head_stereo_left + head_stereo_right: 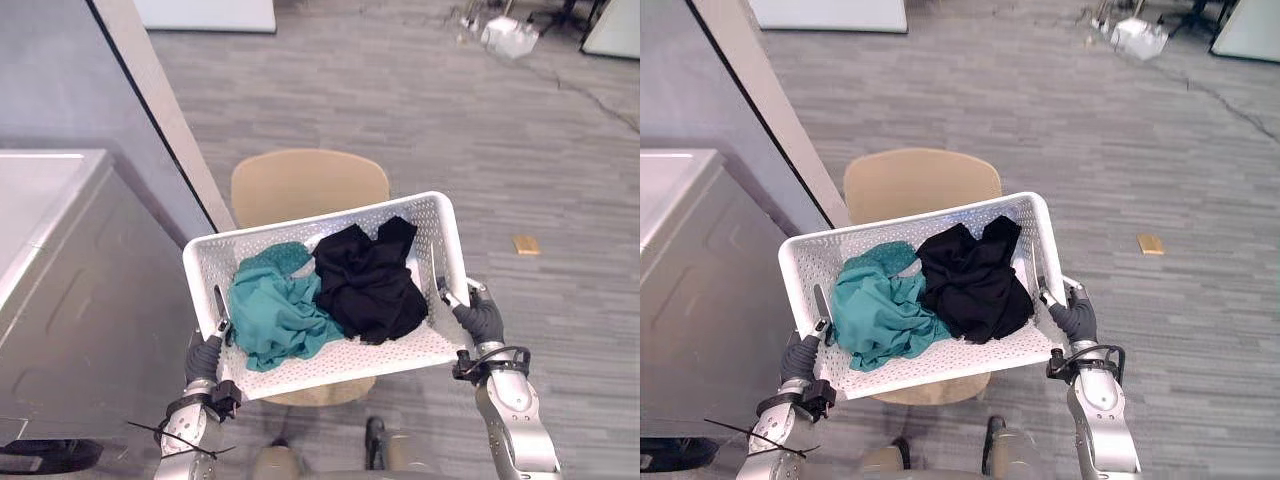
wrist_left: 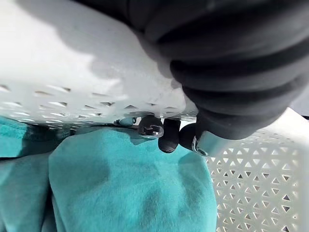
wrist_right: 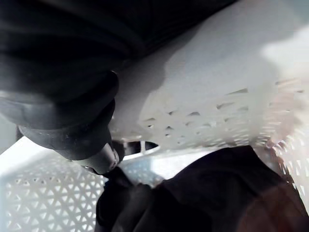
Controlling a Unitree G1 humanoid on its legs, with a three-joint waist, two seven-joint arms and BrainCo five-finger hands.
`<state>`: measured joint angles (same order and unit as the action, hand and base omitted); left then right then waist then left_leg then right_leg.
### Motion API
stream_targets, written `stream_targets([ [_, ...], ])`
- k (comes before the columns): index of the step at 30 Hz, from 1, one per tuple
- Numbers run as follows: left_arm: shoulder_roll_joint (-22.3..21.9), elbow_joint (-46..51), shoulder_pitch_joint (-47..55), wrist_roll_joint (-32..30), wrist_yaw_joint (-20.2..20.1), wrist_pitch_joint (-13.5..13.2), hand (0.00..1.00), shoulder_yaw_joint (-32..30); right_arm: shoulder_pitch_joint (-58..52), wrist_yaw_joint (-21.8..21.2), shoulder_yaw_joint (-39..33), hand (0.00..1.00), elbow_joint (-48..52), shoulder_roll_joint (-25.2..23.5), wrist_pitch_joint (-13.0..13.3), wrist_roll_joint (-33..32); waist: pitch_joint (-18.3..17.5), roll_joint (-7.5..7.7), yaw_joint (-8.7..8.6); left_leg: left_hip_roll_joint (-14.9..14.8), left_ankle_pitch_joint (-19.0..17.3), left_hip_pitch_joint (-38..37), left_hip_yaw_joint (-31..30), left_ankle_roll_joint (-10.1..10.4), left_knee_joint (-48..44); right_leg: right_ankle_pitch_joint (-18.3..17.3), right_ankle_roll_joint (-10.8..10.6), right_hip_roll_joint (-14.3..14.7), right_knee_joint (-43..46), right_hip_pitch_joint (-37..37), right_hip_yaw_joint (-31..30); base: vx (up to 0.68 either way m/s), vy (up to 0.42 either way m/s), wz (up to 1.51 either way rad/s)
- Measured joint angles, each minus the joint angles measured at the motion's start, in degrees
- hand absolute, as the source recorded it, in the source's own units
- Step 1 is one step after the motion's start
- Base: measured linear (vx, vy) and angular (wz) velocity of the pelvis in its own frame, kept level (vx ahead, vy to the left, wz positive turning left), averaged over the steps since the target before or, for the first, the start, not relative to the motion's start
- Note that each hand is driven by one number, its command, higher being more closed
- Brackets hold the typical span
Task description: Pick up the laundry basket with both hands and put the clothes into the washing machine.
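Basket (image 1: pixel 440 215), white and perforated, carried between my two hands. Teal cloth (image 1: pixel 275 310) lies toward the left hand and black cloth (image 1: pixel 370 280) toward the right. Left hand (image 1: pixel 205 355): fingers hooked over the rim at one short end, tips inside, just beside the teal cloth. Right hand (image 1: pixel 482 318): closed likewise over the opposite end. Chair (image 1: pixel 300 185) beyond and below both hands; I judge the basket lifted clear of it. Washer (image 1: pixel 60 270) outboard of the left hand. For a good carry: equal grip, level rim, a leftward swing that spills nothing.
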<state>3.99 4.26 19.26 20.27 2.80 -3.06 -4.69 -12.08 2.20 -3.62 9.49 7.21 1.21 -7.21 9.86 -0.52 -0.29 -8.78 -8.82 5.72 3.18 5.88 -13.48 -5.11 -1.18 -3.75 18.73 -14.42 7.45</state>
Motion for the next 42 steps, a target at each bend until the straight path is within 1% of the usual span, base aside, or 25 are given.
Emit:
stream_targets([
  [4,-0.4,-2.2,0.0,-0.8,0.0,0.3,1.0,-0.5,-1.8,0.1,0.3,1.0,-0.1,-0.6,-0.6,0.0,1.5,-0.75,0.44,0.1,0.1,0.7,0.7,0.1,0.6,0.2,-0.2,-0.2,-0.6,-0.9,-0.1,0.06,0.015,-0.07],
  [6,-0.4,-3.0,0.0,-0.9,0.0,0.4,1.0,-0.7,-2.0,0.0,1.0,1.0,-0.2,-0.6,-1.6,0.0,2.5,-0.86,1.17,0.0,0.1,0.7,1.7,0.1,0.6,0.2,-0.3,-0.2,-0.9,-1.3,-1.0,0.04,0.019,-0.18],
  [7,-0.4,-3.4,0.0,-0.9,0.0,0.4,1.0,-1.4,-1.5,-0.1,1.6,1.0,-0.9,-0.5,-1.7,0.0,3.2,-0.88,1.22,0.0,0.1,1.3,1.9,0.1,0.5,0.3,-0.4,-0.2,-0.9,-2.0,-1.3,0.01,0.005,-0.1],
  [9,-0.4,-4.3,-0.1,-0.9,-0.1,0.4,1.0,-2.3,-0.6,0.0,2.5,1.0,-2.4,-0.6,-1.7,0.0,3.5,-0.83,1.13,0.0,0.1,2.1,1.9,0.1,0.4,0.4,-0.5,-0.3,-0.8,-2.9,-1.3,0.0,0.001,-0.03],
  [10,0.0,-6.9,-1.5,-0.9,-0.1,0.4,1.0,-2.9,2.0,0.2,3.4,1.0,-6.0,-0.5,-1.8,0.0,5.1,-1.01,1.19,0.0,0.1,2.6,1.9,0.1,0.1,0.4,-0.6,-0.3,-0.7,-3.3,-1.4,-0.02,-0.005,-0.03],
  [11,0.1,-7.5,-1.8,-0.9,-0.1,0.4,1.0,-2.9,2.5,0.2,3.4,1.0,-6.7,-0.5,-1.8,0.0,5.4,-1.05,1.21,0.0,0.1,2.8,1.9,0.1,0.0,0.4,-0.6,-0.3,-0.7,-3.4,-1.3,-0.03,-0.011,0.0],
  [13,2.2,-13.7,-6.5,-0.9,-0.1,0.6,1.0,-2.9,7.8,1.1,4.2,1.0,-13.1,0.1,-2.9,0.0,7.5,-1.23,1.45,0.0,0.0,4.8,1.8,0.0,-0.9,0.4,-0.5,-0.3,-0.1,-5.3,-1.2,-0.07,-0.019,0.04],
  [15,2.8,-17.1,-9.6,-0.9,0.0,0.6,1.0,-2.9,10.3,1.8,4.3,1.0,-15.9,0.2,-3.2,0.0,8.5,-1.27,1.62,0.0,0.0,6.1,1.7,0.0,-1.5,0.5,-0.5,-0.4,0.6,-6.6,-1.2,-0.05,-0.023,0.02],
  [17,3.8,-22.2,-14.9,-0.9,0.0,1.2,1.0,-2.9,14.3,3.3,4.4,1.0,-19.6,0.6,-3.9,-0.2,10.4,-1.39,1.75,-0.1,0.0,7.7,1.6,0.0,-2.6,0.8,-0.3,-0.4,1.2,-7.9,-1.3,-0.06,-0.025,-0.02],
  [23,6.1,-31.1,-27.7,-2.7,0.4,1.8,1.0,-2.0,22.0,7.7,3.8,1.0,-25.3,1.4,-3.9,-1.8,14.0,-1.45,1.46,-0.4,0.0,10.6,1.9,0.0,-4.6,2.1,-0.3,-0.2,1.1,-10.2,-2.0,-0.05,-0.008,-0.08],
  [25,7.2,-33.2,-31.1,-3.0,1.1,2.0,1.0,-1.4,24.1,8.4,3.5,1.0,-26.5,1.5,-3.9,-2.9,14.3,-1.39,1.5,-0.5,0.0,12.0,2.6,0.0,-5.3,3.0,-0.3,-0.1,0.8,-11.5,-2.8,-0.06,0.008,-0.16],
  [27,8.9,-35.5,-35.9,-3.0,1.4,2.1,1.0,0.0,26.6,9.9,3.1,1.0,-27.8,1.7,-3.9,-4.1,15.2,-1.3,1.69,-1.0,0.0,14.3,2.9,0.0,-6.6,4.4,-0.4,0.3,-0.3,-12.7,-2.8,-0.07,0.003,-0.08],
  [31,10.0,-38.7,-42.1,-3.4,1.5,2.9,1.0,0.3,29.8,11.3,1.9,1.0,-29.2,2.0,-3.9,-5.2,16.4,-1.29,2.56,-1.7,0.0,17.1,2.6,0.1,-8.7,5.5,-0.3,0.8,-1.2,-14.1,-2.7,-0.08,0.0,0.0],
  [37,11.9,-38.5,-44.3,-4.5,2.5,2.9,1.0,0.2,33.2,11.7,2.5,1.0,-29.9,2.0,-3.8,-5.6,16.9,-1.24,3.0,-3.1,-0.1,20.3,3.3,0.1,-10.3,7.8,0.1,2.1,-3.8,-15.3,-2.5,-0.05,-0.014,-0.06],
  [42,12.0,-38.3,-44.5,-5.0,2.7,2.9,1.0,0.0,34.1,11.6,2.6,1.0,-30.4,1.9,-3.8,-5.4,16.9,-1.23,3.0,-3.3,-0.1,21.0,3.2,0.1,-11.0,8.0,0.0,2.1,-4.0,-15.7,-2.3,-0.01,-0.001,-0.01],
])
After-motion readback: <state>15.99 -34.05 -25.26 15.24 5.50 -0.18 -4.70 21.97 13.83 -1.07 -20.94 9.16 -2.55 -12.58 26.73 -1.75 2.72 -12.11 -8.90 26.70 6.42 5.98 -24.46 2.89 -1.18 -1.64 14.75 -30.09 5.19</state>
